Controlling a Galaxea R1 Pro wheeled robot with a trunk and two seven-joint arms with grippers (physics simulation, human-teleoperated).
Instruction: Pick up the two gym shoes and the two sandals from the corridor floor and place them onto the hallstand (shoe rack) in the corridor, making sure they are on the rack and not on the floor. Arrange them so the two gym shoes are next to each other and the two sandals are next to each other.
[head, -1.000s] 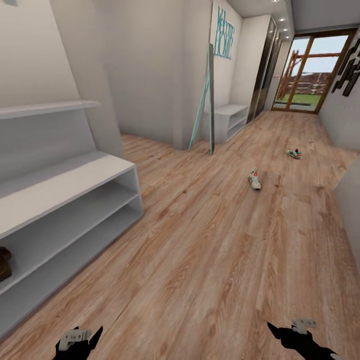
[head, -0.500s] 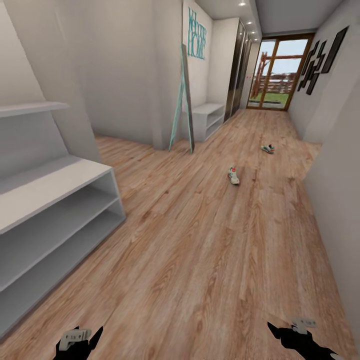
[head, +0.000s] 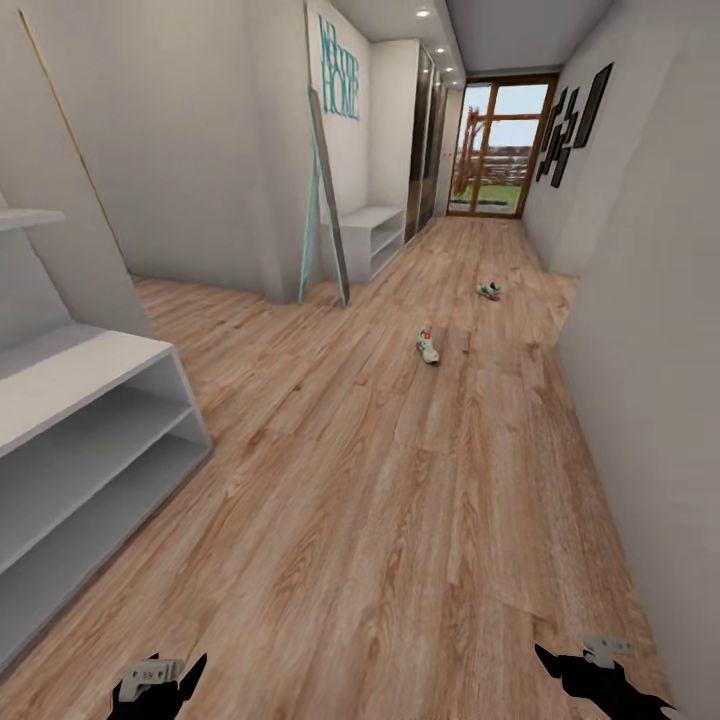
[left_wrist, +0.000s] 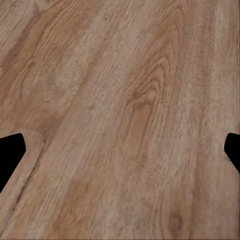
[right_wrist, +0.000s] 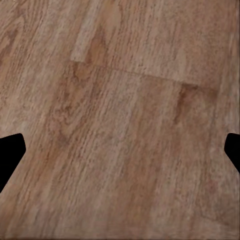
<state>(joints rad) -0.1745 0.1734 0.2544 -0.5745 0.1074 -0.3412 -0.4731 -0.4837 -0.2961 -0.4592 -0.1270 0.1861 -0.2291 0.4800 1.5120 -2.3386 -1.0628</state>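
Note:
Two gym shoes lie apart on the corridor floor far ahead: the nearer gym shoe mid-corridor, the farther gym shoe beyond it to the right. The hallstand stands at the left, and the part of its two open shelves that shows is bare. The sandals are out of view. My left gripper and right gripper hang low at the head view's bottom edge. In the wrist views the left gripper and right gripper are open over bare planks, holding nothing.
A teal-framed panel leans on the left wall corner. Behind it stands another low grey shelf unit, then a tall wardrobe. A glass door ends the corridor. The right wall runs close beside my right arm.
The head view has swung right, so the hallstand and shoes slid left in the picture. A brown thing on the hallstand's lower shelf left the view. Both grippers stay as they were.

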